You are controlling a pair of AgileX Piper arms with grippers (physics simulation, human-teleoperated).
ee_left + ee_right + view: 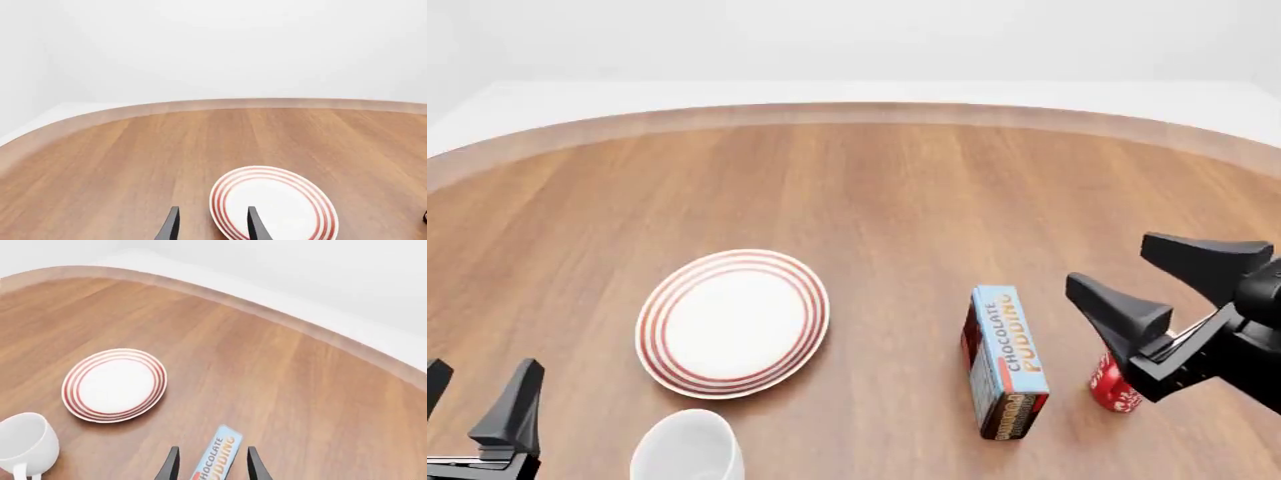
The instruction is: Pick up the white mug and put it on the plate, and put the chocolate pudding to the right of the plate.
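With nothing yet gripped, both sets of fingers spread wide. Right gripper (1154, 285) hangs just right of the pudding (1006, 360), box lined up between the fingers in the wrist view, likely for a lengthwise pinch. Left gripper (478, 400) waits left of the mug (689, 447), plate (733, 321) bare beyond.

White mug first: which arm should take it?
Left. The white mug sits beside the open left gripper, just short of the plate. The right gripper hovers beside the chocolate pudding.
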